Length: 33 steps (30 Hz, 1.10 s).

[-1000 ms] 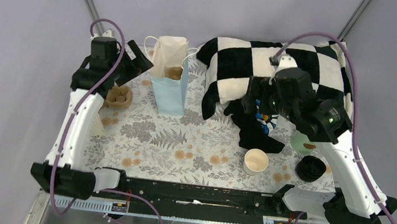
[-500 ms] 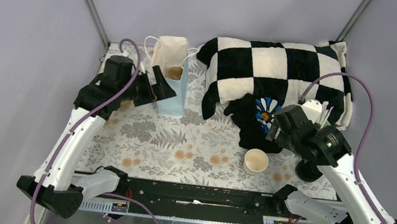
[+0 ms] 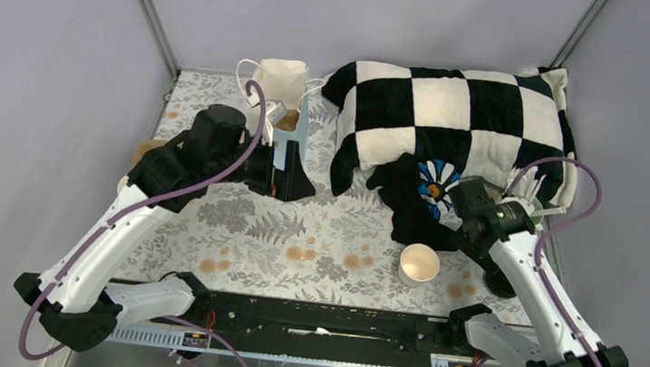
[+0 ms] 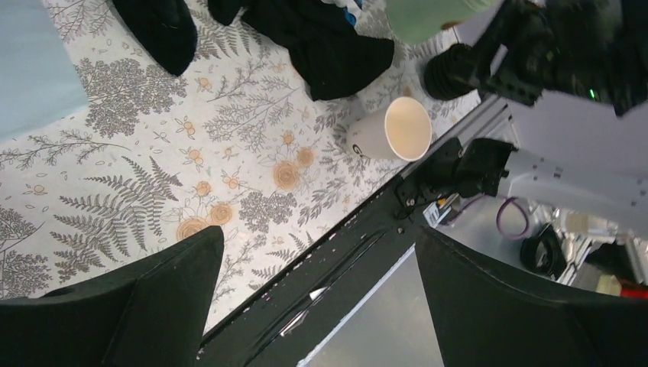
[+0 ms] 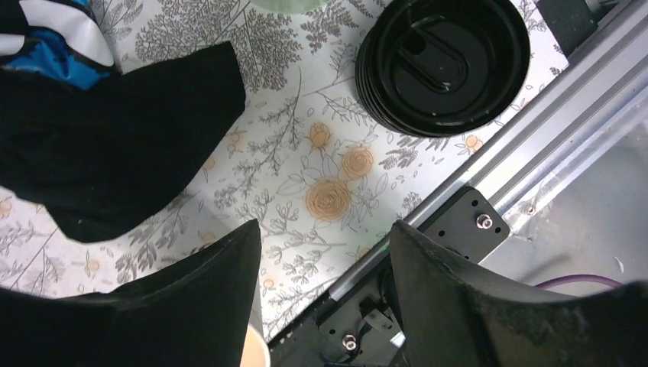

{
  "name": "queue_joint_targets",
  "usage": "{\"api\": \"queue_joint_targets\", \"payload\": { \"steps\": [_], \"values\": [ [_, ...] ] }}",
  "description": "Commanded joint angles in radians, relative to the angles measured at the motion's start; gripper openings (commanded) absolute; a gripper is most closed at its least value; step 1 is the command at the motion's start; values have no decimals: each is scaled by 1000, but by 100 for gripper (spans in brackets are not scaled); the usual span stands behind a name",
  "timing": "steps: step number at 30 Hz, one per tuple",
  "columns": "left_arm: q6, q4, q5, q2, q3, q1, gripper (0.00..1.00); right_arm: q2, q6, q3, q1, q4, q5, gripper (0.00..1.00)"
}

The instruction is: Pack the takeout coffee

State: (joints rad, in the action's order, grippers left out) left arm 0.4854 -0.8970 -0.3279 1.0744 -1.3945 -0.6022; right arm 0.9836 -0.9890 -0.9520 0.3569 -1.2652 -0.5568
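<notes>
The takeout coffee cup [image 3: 419,264] is a cream paper cup without a lid, standing open on the floral table near the front edge. It also shows in the left wrist view [image 4: 390,131], and its rim shows in the right wrist view [image 5: 256,353]. A stack of black lids [image 5: 443,61] lies to its right, partly under my right arm [image 3: 504,283]. My left gripper [image 3: 291,178] is open and empty in front of the light-blue paper bag [image 3: 283,134], well left of the cup. My right gripper [image 3: 465,220] is open and empty, just above and right of the cup.
A black-and-white checked blanket [image 3: 456,115] and a black cloth [image 3: 418,213] fill the back right. A mint-green cup [image 4: 428,15] with white straws [image 3: 531,181] stands behind the lids. The black front rail [image 3: 317,315] runs along the near edge.
My left arm has swung from the back left corner to the front of the blue bag. My right gripper has come forward and down from over the blanket to beside the cup and lids.
</notes>
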Motion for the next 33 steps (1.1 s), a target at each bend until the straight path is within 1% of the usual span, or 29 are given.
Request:
{"api": "queue_joint_targets", "payload": {
  "steps": [1, 3, 6, 9, 11, 14, 18, 21, 24, 26, 27, 28, 30, 31, 33],
  "values": [
    [-86, -15, 77, -39, -56, -75, 99, 104, 77, 5, -34, 120, -68, 67],
    [-108, -29, 120, -40, -67, -107, 99, 184, 147, -14, -36, 150, -94, 62],
    [-143, -43, 168, -48, -76, -151, 99, 314, 210, -72, -48, 111, -128, 64],
    [-162, -57, 215, -55, -72, -178, 99, 346, 304, -91, -52, 158, -63, 64],
    [-175, -57, 235, -58, -67, -199, 99, 357, 336, -112, -52, 175, -57, 64],
    [-194, -59, 274, -49, -73, -238, 99, 323, 395, -145, -48, 238, -34, 65],
    [-210, -60, 306, -30, -92, -268, 99, 183, 372, -143, -47, 326, -14, 65],
    [-215, -68, 323, -18, -108, -280, 99, 157, 384, -241, -47, 241, -20, 65],
    [-217, -76, 325, -5, -119, -282, 99, 151, 409, -389, -47, 143, -66, 67],
    [-215, -83, 325, 5, -132, -283, 99, 144, 437, -480, -50, 119, -102, 70],
    [-213, -87, 343, 13, -141, -283, 99, 149, 445, -525, -57, 107, -129, 73],
    [-211, -91, 350, 21, -152, -281, 99, 161, 455, -568, -75, 95, -148, 77],
    [-207, -99, 351, 39, -172, -281, 99, 199, 518, -639, -173, 112, -140, 79],
    [-203, -101, 349, 48, -180, -281, 99, 220, 557, -660, -251, 131, -119, 80],
    [-198, -104, 336, 65, -192, -281, 99, 264, 612, -689, -466, 171, -28, 80]
  ]
}}
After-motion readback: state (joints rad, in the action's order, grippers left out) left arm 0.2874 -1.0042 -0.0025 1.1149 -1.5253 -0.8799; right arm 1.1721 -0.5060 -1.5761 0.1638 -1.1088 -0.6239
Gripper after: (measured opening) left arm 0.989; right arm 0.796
